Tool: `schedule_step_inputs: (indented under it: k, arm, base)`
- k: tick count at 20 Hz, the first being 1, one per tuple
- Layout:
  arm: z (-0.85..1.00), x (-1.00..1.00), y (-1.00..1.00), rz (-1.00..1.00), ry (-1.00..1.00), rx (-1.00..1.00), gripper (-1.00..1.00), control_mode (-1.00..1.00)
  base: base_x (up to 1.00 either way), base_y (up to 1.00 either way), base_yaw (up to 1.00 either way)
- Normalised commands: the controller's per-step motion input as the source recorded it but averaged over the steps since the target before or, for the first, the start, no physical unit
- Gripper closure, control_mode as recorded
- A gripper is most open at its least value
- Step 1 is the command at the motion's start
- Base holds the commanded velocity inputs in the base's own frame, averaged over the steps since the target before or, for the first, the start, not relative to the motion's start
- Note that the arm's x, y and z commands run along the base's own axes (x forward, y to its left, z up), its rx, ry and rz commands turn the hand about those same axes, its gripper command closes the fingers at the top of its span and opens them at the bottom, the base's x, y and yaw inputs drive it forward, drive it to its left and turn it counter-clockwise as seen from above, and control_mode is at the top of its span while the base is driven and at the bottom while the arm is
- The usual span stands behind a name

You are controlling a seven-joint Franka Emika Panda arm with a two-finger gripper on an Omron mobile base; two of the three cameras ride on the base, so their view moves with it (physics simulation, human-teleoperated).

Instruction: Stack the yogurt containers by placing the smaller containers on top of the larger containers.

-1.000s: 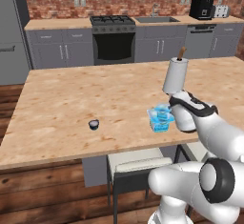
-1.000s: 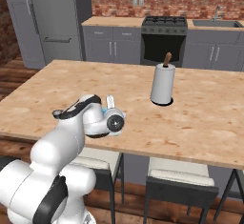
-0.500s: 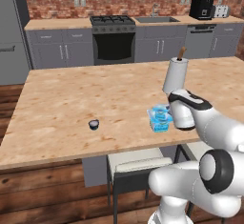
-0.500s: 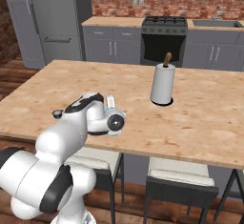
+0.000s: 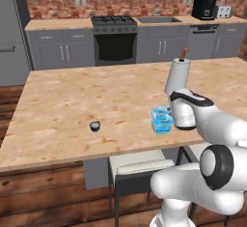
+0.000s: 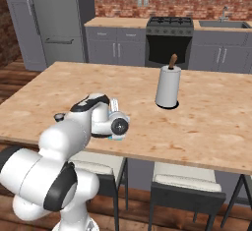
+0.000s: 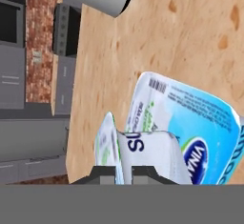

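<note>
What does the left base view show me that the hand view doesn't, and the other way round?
Left base view: the tiny dark cup, the whole paper towel roll, the stove behind. Hand view: the barcode and lettering on the yogurt tub and small yogurt cup. Both: those two blue containers on the wooden counter.

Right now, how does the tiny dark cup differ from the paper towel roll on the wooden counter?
The tiny dark cup is low and squat; the paper towel roll stands tall. The cup is dark with a pale top; the roll is white with a brown stick at its top. The cup sits alone left of the arm; the roll stands just behind it. Both rest upright on the counter.
</note>
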Motion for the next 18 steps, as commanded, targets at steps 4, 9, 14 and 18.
schedule_step_inputs:
  k: [4,9,14,18]
  arm:
    - [0.00,0.05,-0.04,0.00,0.00,0.00,1.00,-1.00]
    - [-0.02,0.20,-0.09,0.00,0.00,0.00,1.00,-1.00]
    - [-0.03,0.26,-0.06,0.00,0.00,0.00,1.00,-1.00]
    - [0.00,0.18,-0.02,0.00,0.00,0.00,1.00,-1.00]
  base:
    - [0.00,0.00,0.00]
    - [0.00,0.00,0.00]
    - [0.00,0.00,0.00]
    - [0.00,0.00,0.00]
